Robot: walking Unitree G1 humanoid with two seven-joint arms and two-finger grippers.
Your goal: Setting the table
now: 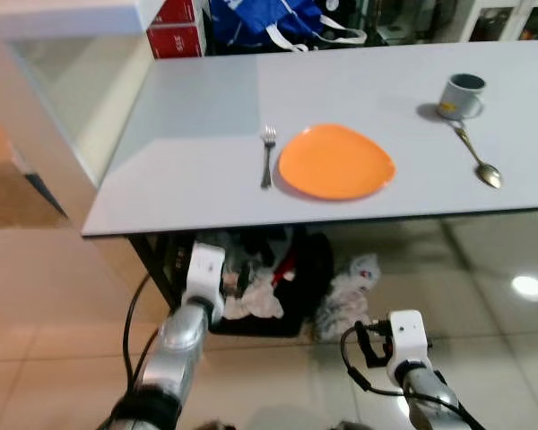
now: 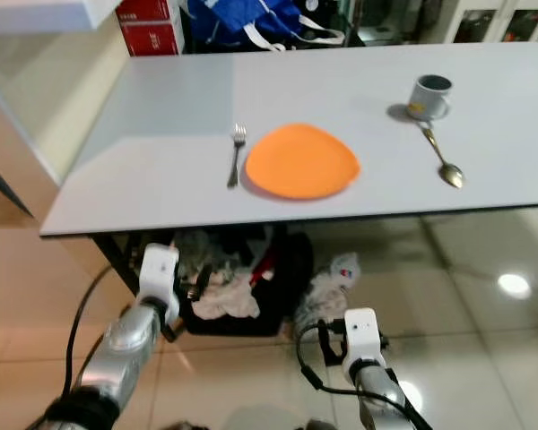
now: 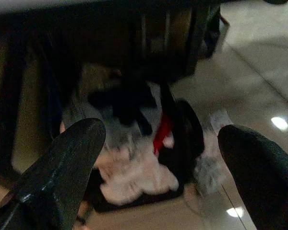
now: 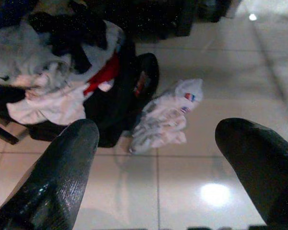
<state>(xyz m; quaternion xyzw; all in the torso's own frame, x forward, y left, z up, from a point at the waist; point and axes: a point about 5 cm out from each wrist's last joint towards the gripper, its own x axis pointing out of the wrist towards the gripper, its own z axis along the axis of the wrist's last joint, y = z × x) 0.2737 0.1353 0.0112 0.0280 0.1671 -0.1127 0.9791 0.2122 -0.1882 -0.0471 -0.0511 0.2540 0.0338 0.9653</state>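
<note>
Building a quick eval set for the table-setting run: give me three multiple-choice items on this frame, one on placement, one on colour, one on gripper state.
1. Where does the fork lie?
A. on the plate
B. on the table, just left of the plate
C. beside the mug

2. What colour is the plate?
A. orange
B. white
C. blue

3. How do the left gripper and right gripper stand?
A. both shut on cutlery
B. left holds the spoon, right open
C. both open and holding nothing, in front of the table

Key: 1 B, the fork lies close along the plate's left edge. 2 A, the plate is plainly orange. 3 C, each wrist view shows two fingers spread wide with only floor and clutter between; the spoon lies on the table near the mug.
</note>
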